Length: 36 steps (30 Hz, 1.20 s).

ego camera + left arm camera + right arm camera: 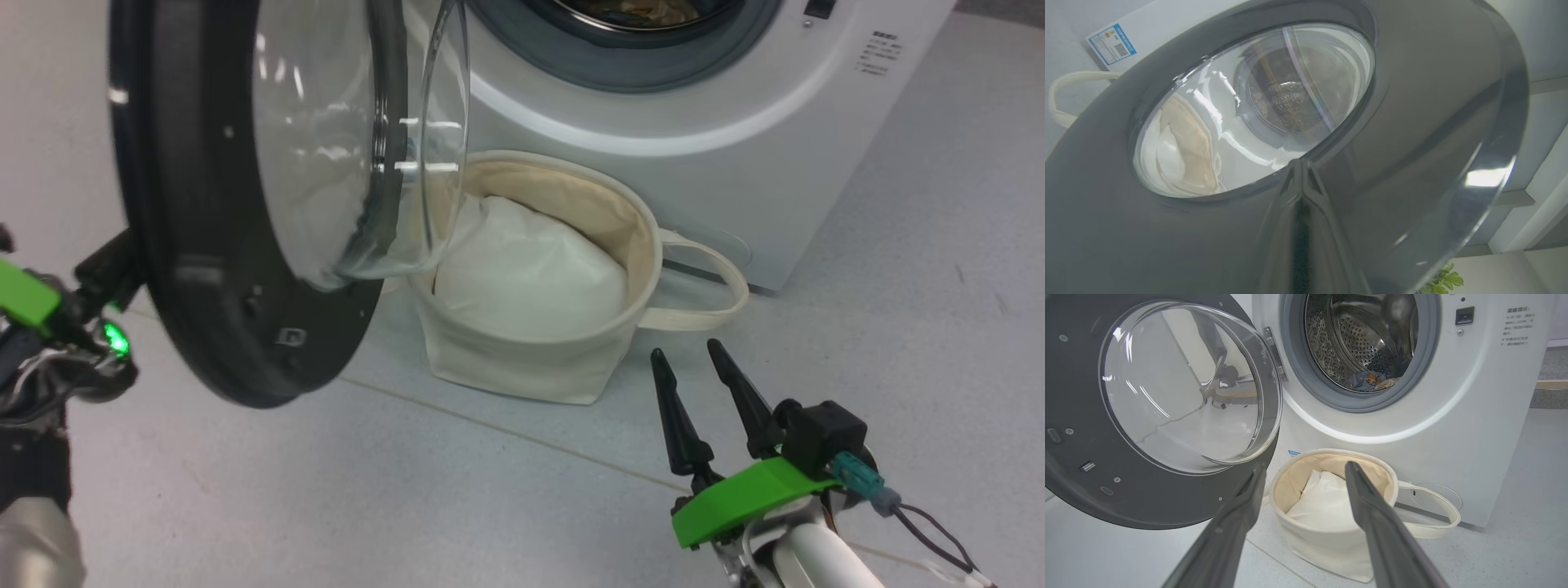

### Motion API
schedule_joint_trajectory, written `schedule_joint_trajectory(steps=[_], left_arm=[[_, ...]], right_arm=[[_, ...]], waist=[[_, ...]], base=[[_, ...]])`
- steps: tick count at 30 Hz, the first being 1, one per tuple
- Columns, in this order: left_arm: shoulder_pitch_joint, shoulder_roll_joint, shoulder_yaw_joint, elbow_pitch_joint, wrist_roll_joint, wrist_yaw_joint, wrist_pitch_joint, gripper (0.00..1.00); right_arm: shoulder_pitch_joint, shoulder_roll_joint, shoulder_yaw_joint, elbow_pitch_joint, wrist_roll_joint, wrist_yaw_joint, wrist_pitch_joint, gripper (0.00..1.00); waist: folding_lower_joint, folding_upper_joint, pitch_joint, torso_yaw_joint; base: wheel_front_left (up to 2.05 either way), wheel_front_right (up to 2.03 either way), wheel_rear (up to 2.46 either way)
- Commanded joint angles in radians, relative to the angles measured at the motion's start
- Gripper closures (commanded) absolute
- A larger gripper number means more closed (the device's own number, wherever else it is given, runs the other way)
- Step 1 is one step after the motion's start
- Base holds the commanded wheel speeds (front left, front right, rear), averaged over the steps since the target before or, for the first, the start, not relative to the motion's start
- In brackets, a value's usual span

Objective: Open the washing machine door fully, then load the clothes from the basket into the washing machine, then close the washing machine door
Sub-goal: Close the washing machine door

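The washing machine door [204, 245] stands swung open at the left, its glass dome facing the white washing machine [735, 147]. In the steel drum [1372, 343] lie the light-blue bear garment [1367, 380] and a cream patterned piece [1389, 382]. The cream basket [522, 367] sits on the floor before the washer and holds a plain white pad [531, 278]. My right gripper [686, 349] hovers open and empty near the basket, right of it. My left gripper [1300, 163] is shut, its tips against the door's glossy outer face [1433, 122]. In the head view its fingertips are hidden behind the door.
Pale grey floor [898, 286] stretches to the right of the washer and in front of the basket. A long loop handle [710, 294] trails from the basket's right side. Past the door's edge are a green plant [1439, 281] and pale wall ledges [1515, 198].
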Motion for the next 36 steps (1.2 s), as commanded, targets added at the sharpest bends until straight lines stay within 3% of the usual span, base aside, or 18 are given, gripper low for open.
schedule_joint_trajectory(steps=[1,8,16,30,36], left_arm=[[-0.017,0.022,0.006,-0.066,-0.012,0.000,0.023,1.00],[0.034,-0.061,-0.049,-0.196,-0.025,0.016,0.071,1.00],[0.059,-0.139,-0.106,-0.267,0.005,0.039,0.053,1.00],[-0.066,-0.182,-0.138,-0.116,0.083,0.008,-0.083,1.00],[-0.134,-0.190,-0.151,-0.052,0.092,-0.003,-0.112,1.00]], right_arm=[[0.003,0.016,0.018,-0.037,0.016,0.000,-0.012,0.00],[0.016,0.016,0.000,-0.050,0.048,0.000,-0.012,0.00],[0.009,0.016,-0.012,-0.059,0.051,0.000,-0.012,0.00],[-0.023,0.016,-0.065,-0.083,0.069,0.000,-0.012,0.00],[-0.044,0.016,-0.071,-0.096,0.084,0.000,-0.012,0.00]], waist=[[0.0000,0.0000,-0.009,-0.013],[0.0000,0.0000,-0.024,-0.067],[0.0000,0.0000,-0.009,-0.136],[0.0000,0.0000,0.090,-0.341],[0.0000,0.0000,0.134,-0.397]], base=[[0.00,0.00,0.00],[0.00,0.00,0.00],[0.00,0.00,0.00],[0.00,0.00,0.00],[0.00,0.00,0.00]])
